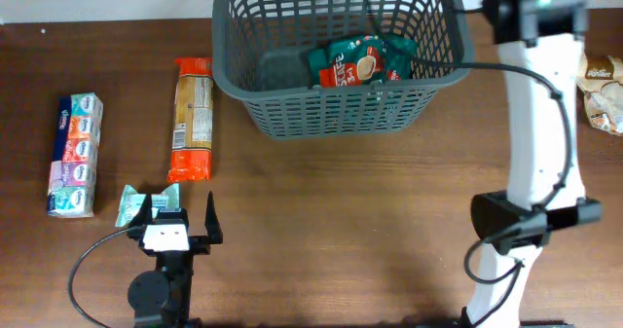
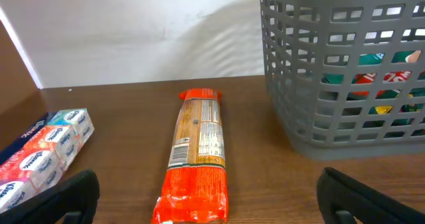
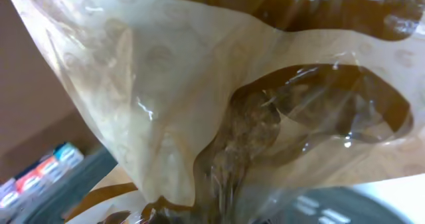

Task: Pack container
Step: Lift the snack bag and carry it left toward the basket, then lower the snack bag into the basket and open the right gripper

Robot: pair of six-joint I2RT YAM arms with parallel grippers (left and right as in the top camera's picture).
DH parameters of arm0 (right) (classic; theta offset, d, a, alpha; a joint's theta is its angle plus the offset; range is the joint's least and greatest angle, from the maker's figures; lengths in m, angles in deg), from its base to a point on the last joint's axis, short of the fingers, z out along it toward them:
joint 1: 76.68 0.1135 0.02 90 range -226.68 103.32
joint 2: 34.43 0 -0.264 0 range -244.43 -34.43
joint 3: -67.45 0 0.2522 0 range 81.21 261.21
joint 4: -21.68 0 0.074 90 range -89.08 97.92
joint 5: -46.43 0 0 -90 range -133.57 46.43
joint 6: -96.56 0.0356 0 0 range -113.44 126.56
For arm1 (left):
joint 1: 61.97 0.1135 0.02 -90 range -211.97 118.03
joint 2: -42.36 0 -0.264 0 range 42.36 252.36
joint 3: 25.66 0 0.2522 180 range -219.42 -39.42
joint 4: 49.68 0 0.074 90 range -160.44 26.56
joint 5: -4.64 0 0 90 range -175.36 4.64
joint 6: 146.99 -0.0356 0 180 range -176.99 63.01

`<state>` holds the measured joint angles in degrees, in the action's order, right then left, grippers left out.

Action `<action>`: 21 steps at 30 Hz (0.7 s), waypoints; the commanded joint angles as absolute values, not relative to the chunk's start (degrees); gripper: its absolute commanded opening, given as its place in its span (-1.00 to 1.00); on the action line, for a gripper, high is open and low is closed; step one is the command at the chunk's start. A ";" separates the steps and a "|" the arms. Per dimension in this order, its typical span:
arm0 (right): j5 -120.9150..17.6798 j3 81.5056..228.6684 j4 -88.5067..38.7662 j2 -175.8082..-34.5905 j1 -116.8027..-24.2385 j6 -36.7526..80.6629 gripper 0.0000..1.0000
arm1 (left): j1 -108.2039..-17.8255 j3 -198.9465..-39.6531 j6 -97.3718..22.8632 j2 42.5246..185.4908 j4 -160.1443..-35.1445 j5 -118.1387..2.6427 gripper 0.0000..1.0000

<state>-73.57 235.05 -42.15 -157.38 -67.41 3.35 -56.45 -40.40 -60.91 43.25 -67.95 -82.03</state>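
Observation:
The container (image 1: pixel 331 109) is a dark grey slotted basket at the back centre, seen from the side in the left wrist view as the container (image 2: pixel 332 84). Green and red packets (image 1: pixel 360 60) lie inside it. My right arm (image 1: pixel 533 124) reaches to the basket's far right corner. A beige and clear packet of brown pieces (image 3: pixel 199 117) fills the right wrist view. It bunches at the jaws, which are shut on it, and the fingers themselves are hidden. My left gripper (image 1: pixel 179 214) (image 2: pixel 212 207) stands open low at the front left, facing a long orange packet (image 1: pixel 193 119) (image 2: pixel 198 157).
A multipack of tissues (image 1: pixel 76 141) (image 2: pixel 46 151) lies at the far left. A small teal packet (image 1: pixel 136 203) sits by the left gripper's left finger. Another beige packet (image 1: pixel 604 90) lies at the table's right edge. A white wall stands behind the table.

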 commanded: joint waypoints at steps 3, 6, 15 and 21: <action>-65.94 232.38 -43.26 -162.87 -66.58 3.68 -0.93 | -56.73 -39.89 -61.81 42.72 -67.82 -82.38 0.99; -60.11 230.99 -45.19 -164.51 -66.58 4.01 -0.93 | -56.73 -39.89 -61.81 42.72 -67.82 -82.40 0.99; -56.59 227.75 -52.11 -166.10 -66.62 4.08 -0.93 | -56.71 -39.89 -61.81 42.72 -67.82 -82.40 0.98; -54.95 225.89 -58.21 -166.10 -66.62 4.08 -0.93 | -56.73 -39.92 -61.81 42.72 -67.82 -82.40 0.99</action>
<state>-57.05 226.79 -57.05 -166.93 -66.58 3.62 -56.45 -40.40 -60.91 43.25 -67.95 -82.01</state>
